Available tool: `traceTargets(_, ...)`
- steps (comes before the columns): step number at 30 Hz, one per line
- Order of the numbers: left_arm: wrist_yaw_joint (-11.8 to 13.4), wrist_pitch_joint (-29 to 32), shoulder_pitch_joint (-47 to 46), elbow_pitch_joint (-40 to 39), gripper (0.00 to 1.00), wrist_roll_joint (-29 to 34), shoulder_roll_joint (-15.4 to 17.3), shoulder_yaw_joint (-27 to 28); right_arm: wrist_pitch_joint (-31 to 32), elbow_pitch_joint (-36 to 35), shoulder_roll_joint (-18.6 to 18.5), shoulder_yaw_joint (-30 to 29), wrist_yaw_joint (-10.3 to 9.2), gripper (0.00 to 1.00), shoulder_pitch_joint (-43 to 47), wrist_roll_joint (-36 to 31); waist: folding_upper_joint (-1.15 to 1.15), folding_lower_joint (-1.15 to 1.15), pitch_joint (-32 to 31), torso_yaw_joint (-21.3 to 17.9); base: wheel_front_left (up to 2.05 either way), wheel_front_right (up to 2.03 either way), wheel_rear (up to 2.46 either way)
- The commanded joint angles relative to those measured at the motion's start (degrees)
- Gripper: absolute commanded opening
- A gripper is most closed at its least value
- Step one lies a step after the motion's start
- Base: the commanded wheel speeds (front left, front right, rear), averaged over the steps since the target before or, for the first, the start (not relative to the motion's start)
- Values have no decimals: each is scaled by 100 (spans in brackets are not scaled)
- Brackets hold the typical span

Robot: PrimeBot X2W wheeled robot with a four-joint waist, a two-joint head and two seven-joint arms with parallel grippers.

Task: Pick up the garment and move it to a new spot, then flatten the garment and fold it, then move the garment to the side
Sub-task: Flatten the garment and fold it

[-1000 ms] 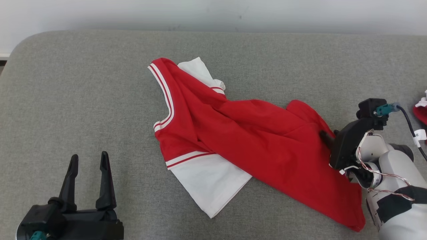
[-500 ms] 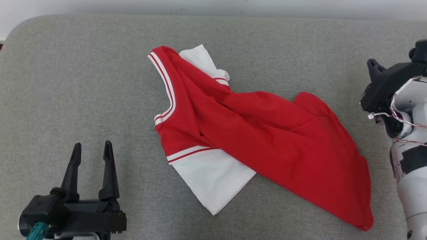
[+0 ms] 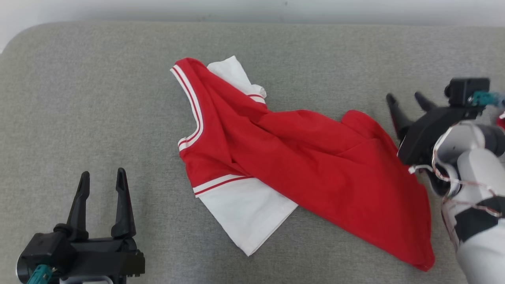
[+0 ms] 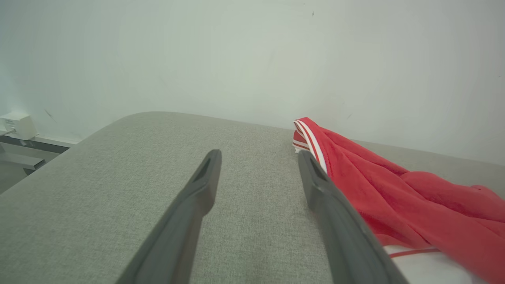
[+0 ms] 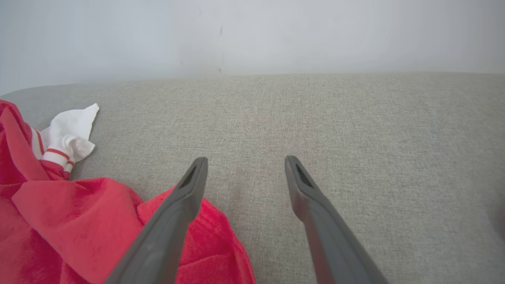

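The garment is a red shirt with white sleeves and white-striped trim, lying crumpled across the middle of the grey cushion. Its collar end shows in the left wrist view, and its red hem and a white sleeve show in the right wrist view. My left gripper rests open at the lower left, well clear of the cloth, with nothing between its fingers. My right gripper is open just past the garment's right edge and holds nothing.
A pale wall runs behind the cushion's far edge. A small red and white thing peeks out at the right edge behind my right arm. A white box on a ledge sits beyond the cushion's left corner.
My right gripper was down on the garment's right part, lifted off and swung away to the right, and now hangs open by the garment's right edge. The camera shifted slightly.
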Motion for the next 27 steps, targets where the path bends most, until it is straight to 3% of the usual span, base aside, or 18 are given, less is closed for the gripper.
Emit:
traceTargets(1, -2, -2, 38, 12, 100, 71, -1, 19, 41, -85, -53, 54, -14, 100, 159, 115, -1, 0, -76, -74, 0, 0, 0)
traceTargets(10, -37, -3, 108, 43, 100, 82, -1, 11, 1006, -675, -428, 486, -14, 100, 980, 417, -1, 0, -149, -125, 0, 0, 0)
traceTargets(19, -75, -3, 24, 61, 100, 72, -1, -18, 1428, -345, -469, 673, -14, 100, 898, 320, -1, 0, 14, 88, 0, 0, 0)
traceTargets(20, -80, -3, 17, 64, 100, 65, -1, -33, 1433, -290, -480, 728, -14, 67, 883, 285, -1, 0, 29, 116, 0, 0, 0)
traceTargets(21, -82, -3, 11, 64, 100, 59, -1, -34, 1374, -249, -478, 769, -14, 7, 848, 251, -1, 0, 38, 134, 0, 0, 0)
traceTargets(22, -84, -3, 5, 69, 100, 53, -1, -43, 1309, -195, -483, 761, -14, 0, 813, 214, -1, 0, 43, 158, 0, 0, 0)
traceTargets(27, -81, -3, 28, 48, 100, 45, -1, -10, 910, 23, -430, 520, -14, 0, 554, 23, -1, 0, 46, 209, 0, 0, 0)
